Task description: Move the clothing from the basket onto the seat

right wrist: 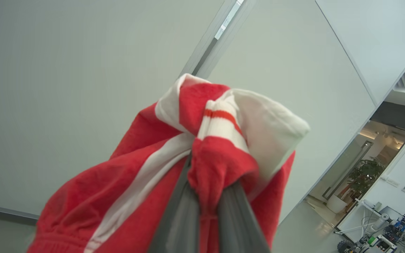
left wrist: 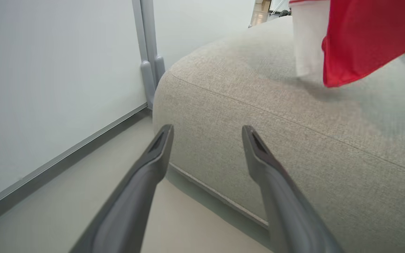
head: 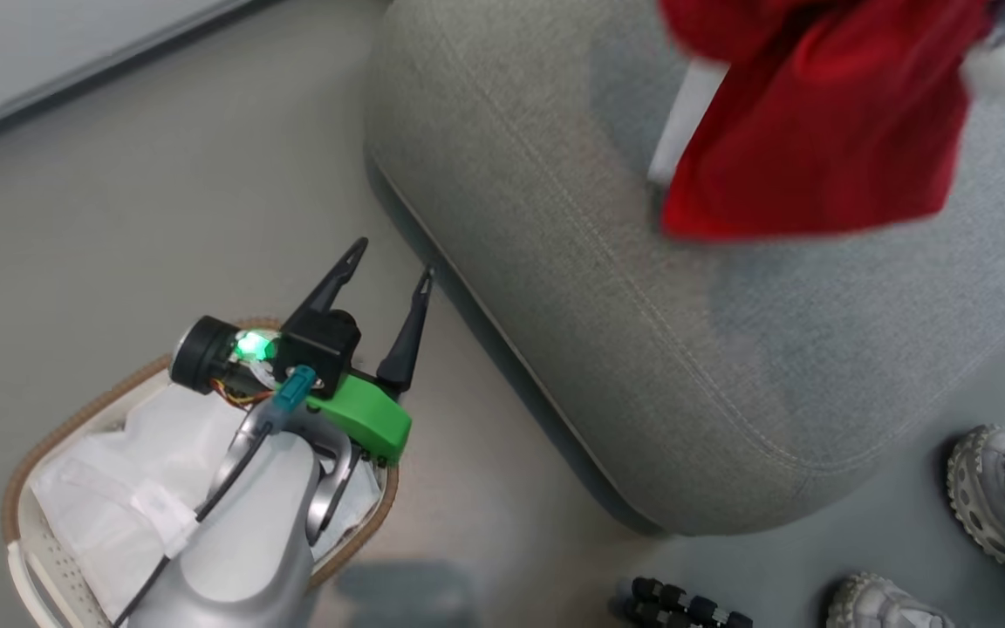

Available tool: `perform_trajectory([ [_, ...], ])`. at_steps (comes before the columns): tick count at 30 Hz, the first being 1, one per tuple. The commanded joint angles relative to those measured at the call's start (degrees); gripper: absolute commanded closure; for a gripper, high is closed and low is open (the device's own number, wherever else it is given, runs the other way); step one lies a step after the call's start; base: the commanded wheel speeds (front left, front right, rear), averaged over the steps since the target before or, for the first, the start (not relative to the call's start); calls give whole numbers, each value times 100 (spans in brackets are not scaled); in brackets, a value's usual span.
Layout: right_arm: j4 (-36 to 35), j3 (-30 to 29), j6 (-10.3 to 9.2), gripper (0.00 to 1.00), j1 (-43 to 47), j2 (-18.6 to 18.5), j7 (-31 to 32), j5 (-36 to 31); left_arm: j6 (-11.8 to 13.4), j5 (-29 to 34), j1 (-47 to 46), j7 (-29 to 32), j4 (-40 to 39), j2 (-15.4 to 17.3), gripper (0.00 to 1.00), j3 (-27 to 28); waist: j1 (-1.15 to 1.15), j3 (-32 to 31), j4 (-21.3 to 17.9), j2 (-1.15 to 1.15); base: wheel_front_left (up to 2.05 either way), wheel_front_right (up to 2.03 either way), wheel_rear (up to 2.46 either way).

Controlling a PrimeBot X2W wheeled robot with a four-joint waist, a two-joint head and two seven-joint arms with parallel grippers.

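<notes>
The red clothing with white trim hangs above the grey seat, blurred, its lower hem just over the cushion top. In the right wrist view my right gripper is shut on a bunch of the clothing, the fabric draped over both fingers. My left gripper is open and empty, held over the floor between the basket and the seat's edge. The left wrist view has that gripper pointing at the seat's side, with the clothing hanging at the upper right. The basket holds its white liner.
A person's grey shoes stand on the floor at the lower right, near the seat's corner. A small black wheeled object lies at the bottom edge. A pale wall with a grey baseboard runs behind the seat on the left.
</notes>
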Motion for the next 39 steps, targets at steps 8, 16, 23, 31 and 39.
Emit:
perform_trajectory([
  [8, 801, -395, -8, 100, -1400, -569, -13, -270, -44, 123, -448, 5, -80, 237, 0, -133, 0, 1127, 409, 0, 0, 0, 0],
  [16, 1747, -908, -8, 100, -1129, -12, -13, -90, -55, 161, -731, 65, -128, 304, 0, -256, 0, 1613, 568, 0, 0, 0, 0],
  [23, 2437, -1534, -8, 100, -246, 567, -13, -142, -25, 186, -838, 153, -147, 376, 0, -302, 0, 1808, 575, 0, 0, 0, 0],
  [31, 2485, -2265, -8, 0, 590, 1005, -13, -167, 26, 89, -749, 170, -88, 445, 0, -300, 0, 1727, 481, 0, 0, 0, 0],
  [39, 1899, -2443, -8, 0, 1524, 1171, -13, -175, 109, -61, -569, 68, 81, 337, 0, -256, 0, 1260, 460, 0, 0, 0, 0],
])
